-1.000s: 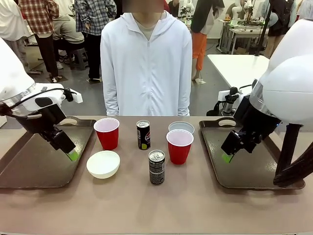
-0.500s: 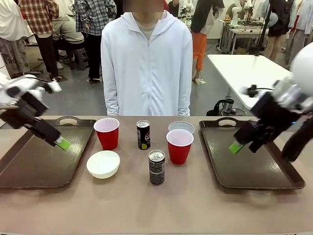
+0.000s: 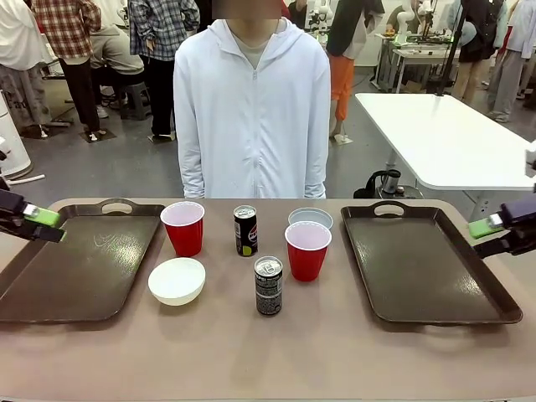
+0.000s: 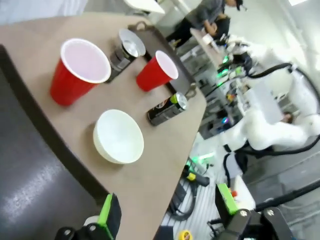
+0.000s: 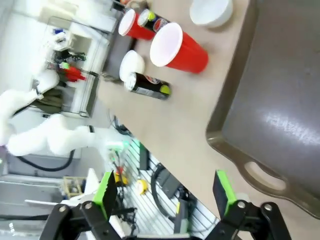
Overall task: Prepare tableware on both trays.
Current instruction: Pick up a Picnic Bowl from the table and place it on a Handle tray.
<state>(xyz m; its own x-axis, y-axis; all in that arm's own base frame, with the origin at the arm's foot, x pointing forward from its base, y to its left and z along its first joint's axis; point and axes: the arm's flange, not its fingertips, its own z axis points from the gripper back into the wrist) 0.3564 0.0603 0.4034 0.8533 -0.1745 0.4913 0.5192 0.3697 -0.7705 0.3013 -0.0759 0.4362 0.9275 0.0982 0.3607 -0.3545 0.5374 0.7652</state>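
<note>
The left gripper [image 3: 46, 224] pokes in at the left edge of the front view, a little below mid-height. Its fingers point right and slightly down, spread wide with nothing between them. The right gripper [image 3: 483, 237] enters at the right edge at a similar height, fingers pointing left, likewise wide apart and empty. In both wrist views the green pads [image 4: 106, 216] [image 5: 223, 191] stand far apart near the bottom edge.

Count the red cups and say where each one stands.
2. The left red cup stands beside the left tray; the right red cup stands mid-table, in front of the far bowl. Neither is on a tray.
</note>
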